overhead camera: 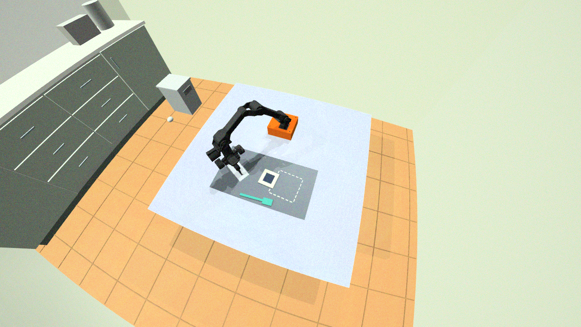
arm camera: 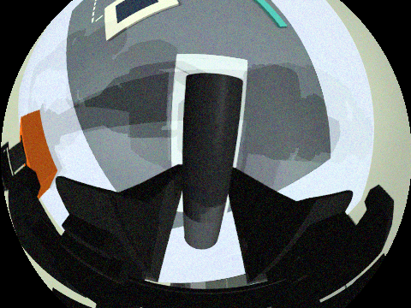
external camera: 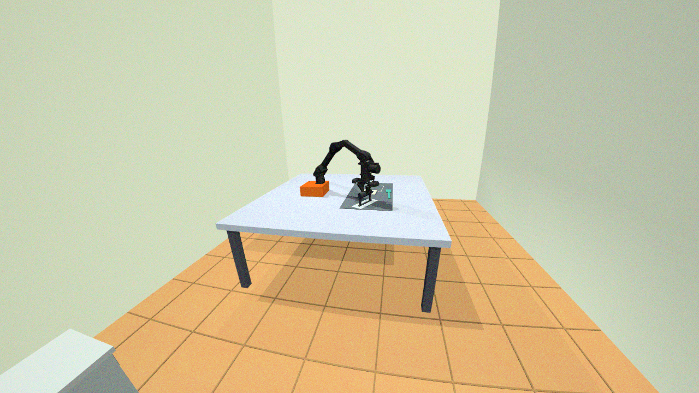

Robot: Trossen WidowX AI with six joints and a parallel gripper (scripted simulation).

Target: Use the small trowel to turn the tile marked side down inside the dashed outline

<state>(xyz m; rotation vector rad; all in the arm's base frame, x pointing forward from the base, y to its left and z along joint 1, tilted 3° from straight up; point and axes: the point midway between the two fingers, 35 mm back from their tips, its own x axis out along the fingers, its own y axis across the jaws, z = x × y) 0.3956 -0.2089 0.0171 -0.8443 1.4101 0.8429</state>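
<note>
The small trowel (overhead camera: 243, 178) (external camera: 372, 201) (arm camera: 211, 62) is a white flat plate with a raised black bar handle, at the left end of the grey mat (overhead camera: 309, 182). My gripper (overhead camera: 239, 170) (external camera: 365, 192) (arm camera: 205, 172) points down and is shut on its handle, a fingertip at each side. The plate appears to lie flat on the mat. The cream tile (overhead camera: 269, 178) (external camera: 373, 191) (arm camera: 110, 23) lies with its dark-blue marked square up, mostly left of the dashed outline (overhead camera: 293, 201), at its left edge. The fingertips are partly hidden in the top view.
A teal spatula-like tool (overhead camera: 267, 201) (external camera: 389, 191) (arm camera: 274, 14) lies near the mat's front edge. The orange base block (overhead camera: 279, 132) (external camera: 313, 191) (arm camera: 38, 145) stands behind the mat on the pale table (overhead camera: 325, 244) (external camera: 273, 215).
</note>
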